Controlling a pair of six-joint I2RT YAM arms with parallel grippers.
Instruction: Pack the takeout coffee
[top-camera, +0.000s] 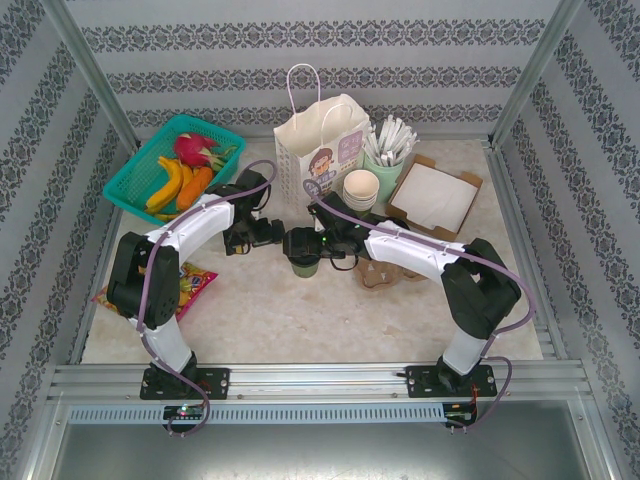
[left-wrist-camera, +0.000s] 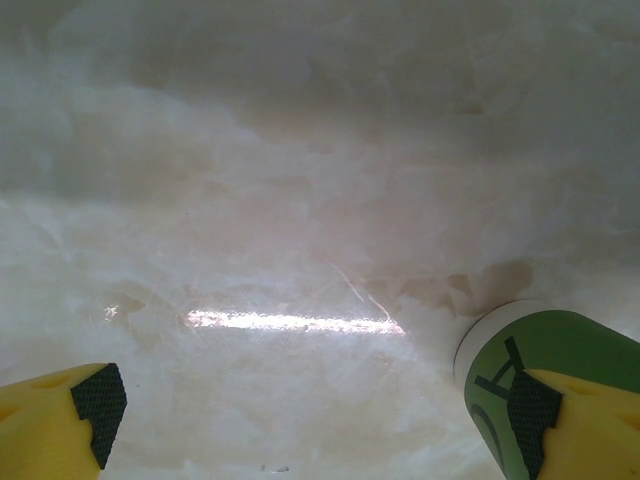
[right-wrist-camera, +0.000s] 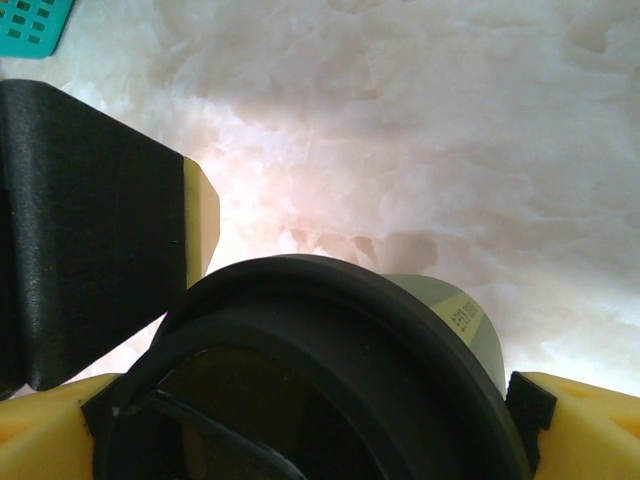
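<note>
Right wrist view: the right gripper (right-wrist-camera: 310, 410) has its jaws open around the small dark green paper cup with a round black plastic lid (right-wrist-camera: 330, 340). A black pad (right-wrist-camera: 100, 420) meets the lid rim on one side, and the opposite pad sits at the cup wall. A flat black part with a yellow edge (right-wrist-camera: 90, 230) stands just beside the lid; I cannot tell what it is.

Left wrist view: the left gripper (left-wrist-camera: 315, 410) has its jaws wide apart, with only pale marbled table (left-wrist-camera: 300, 200) between them. The cup (left-wrist-camera: 540, 345) lies just outside one yellow finger (left-wrist-camera: 590, 430), partly hidden behind it. Whether they touch cannot be told.

Top view: the cup (top-camera: 305, 265) stands upright on the table under the right gripper (top-camera: 300, 243), with the left gripper (top-camera: 248, 236) just beside it. Beyond both jaws stands a white paper bag with handles (top-camera: 320, 150), with a stack of cream cups (top-camera: 361, 188) at its side. A brown pulp tray (top-camera: 385, 272) lies under the right arm. Further out are a green holder of white utensils (top-camera: 388, 150), a cardboard box of white napkins (top-camera: 435, 195), a teal basket of fruit (top-camera: 140, 155) and a snack packet (top-camera: 190, 285).
</note>
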